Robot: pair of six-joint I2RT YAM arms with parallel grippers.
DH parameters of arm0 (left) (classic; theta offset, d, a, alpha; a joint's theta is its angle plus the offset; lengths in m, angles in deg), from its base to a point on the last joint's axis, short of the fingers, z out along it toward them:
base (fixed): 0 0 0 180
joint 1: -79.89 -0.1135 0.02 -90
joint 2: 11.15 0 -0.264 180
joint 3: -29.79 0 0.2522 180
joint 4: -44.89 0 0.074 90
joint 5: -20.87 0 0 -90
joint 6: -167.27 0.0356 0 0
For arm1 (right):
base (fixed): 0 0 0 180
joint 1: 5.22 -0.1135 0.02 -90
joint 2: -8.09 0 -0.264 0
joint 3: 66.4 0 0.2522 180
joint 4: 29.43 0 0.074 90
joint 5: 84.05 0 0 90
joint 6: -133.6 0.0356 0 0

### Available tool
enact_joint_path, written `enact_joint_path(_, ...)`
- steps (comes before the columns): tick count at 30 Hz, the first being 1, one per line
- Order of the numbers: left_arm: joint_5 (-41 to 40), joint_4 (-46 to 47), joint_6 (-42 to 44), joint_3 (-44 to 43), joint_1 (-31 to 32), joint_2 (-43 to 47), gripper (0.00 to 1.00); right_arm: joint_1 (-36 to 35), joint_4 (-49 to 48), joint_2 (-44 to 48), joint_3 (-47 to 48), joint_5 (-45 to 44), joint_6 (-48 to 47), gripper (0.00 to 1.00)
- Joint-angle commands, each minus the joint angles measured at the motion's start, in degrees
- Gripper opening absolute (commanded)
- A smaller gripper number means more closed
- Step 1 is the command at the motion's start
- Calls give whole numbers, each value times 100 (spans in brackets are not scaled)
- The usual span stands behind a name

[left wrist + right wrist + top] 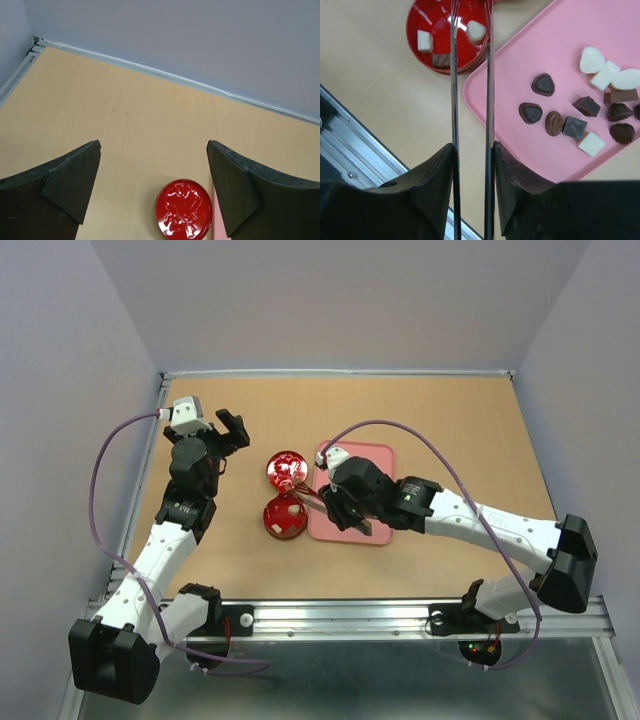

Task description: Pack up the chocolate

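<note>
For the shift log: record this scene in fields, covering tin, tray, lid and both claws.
tin: open, two white chocolates and one brown inside
tray: pink, about a dozen chocolates left
lid: off, on the table by the tray
left claw: open, empty
right claw: shut on tweezers, prongs reaching over the tin

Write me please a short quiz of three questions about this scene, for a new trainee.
1. True or false: the left gripper is open and holds nothing.
2. How many chocolates show inside the red tin? A) one B) three C) six
3. What does the right gripper hold between its fingers?

Key: 1 true. 2 B: two white, one brown. 3 metal tweezers.
</note>
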Motion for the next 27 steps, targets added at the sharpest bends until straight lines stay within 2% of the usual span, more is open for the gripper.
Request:
enact_joint_path(1, -28, 160, 13, -273, 26, 50, 99, -55, -232, 447, -32, -625, 264, 41)
enact_joint_path(9, -20, 143, -5, -273, 35, 94, 99, -29, 549, 483, -322, -1556, 818, 42)
enact_joint_path(18, -46, 134, -5, -264, 61, 129, 99, -29, 998, 703, -692, -1583, 1214, 44)
enact_joint_path(27, -72, 90, 4, -282, 88, 173, 99, -29, 1130, 492, -710, -1504, 1206, 45)
